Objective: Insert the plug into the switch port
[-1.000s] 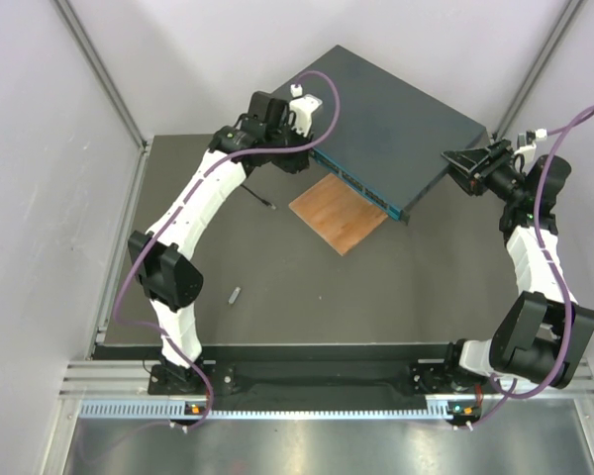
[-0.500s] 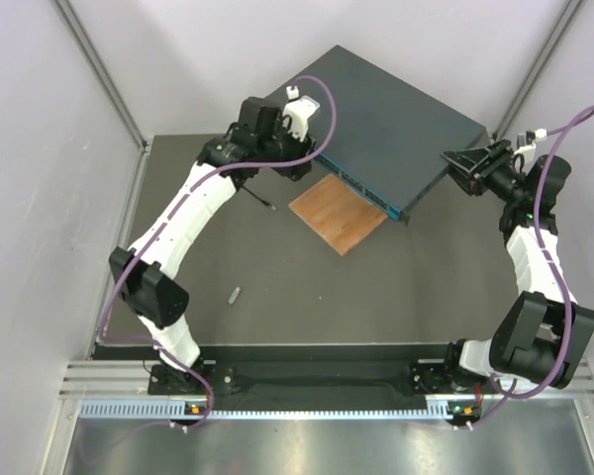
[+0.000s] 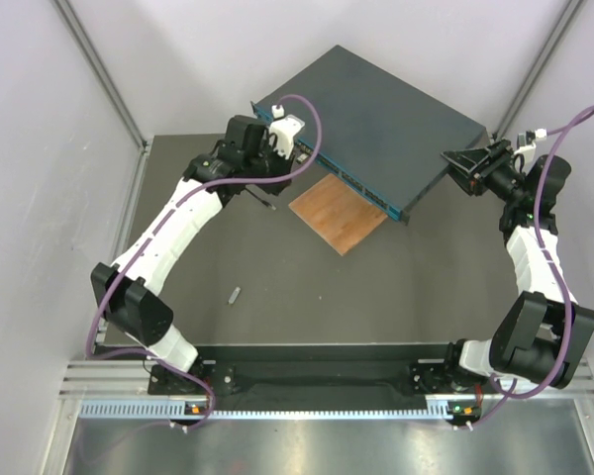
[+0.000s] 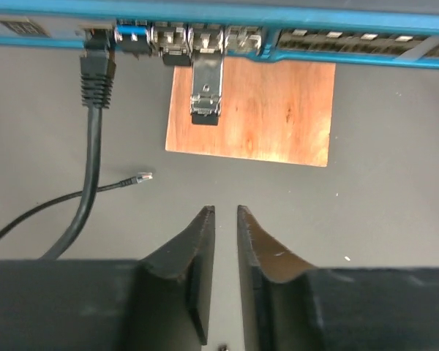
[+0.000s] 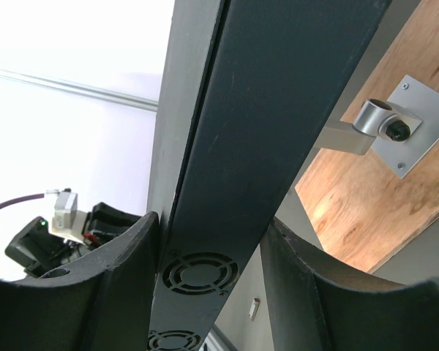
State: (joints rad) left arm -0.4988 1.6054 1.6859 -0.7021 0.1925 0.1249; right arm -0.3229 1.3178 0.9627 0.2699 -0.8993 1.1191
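Left hand (image 4: pixel 224 213) empty, jaws a narrow slit, plug (image 4: pixel 96 66) at its eleven o'clock; right hand (image 5: pixel 211 227) clamps the switch (image 5: pixel 278 95).

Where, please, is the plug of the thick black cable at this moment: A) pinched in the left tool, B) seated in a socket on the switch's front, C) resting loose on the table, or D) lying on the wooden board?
B: the left wrist view shows the plug sitting in a socket near the left end of the row on the switch, while the left tool holds nothing.
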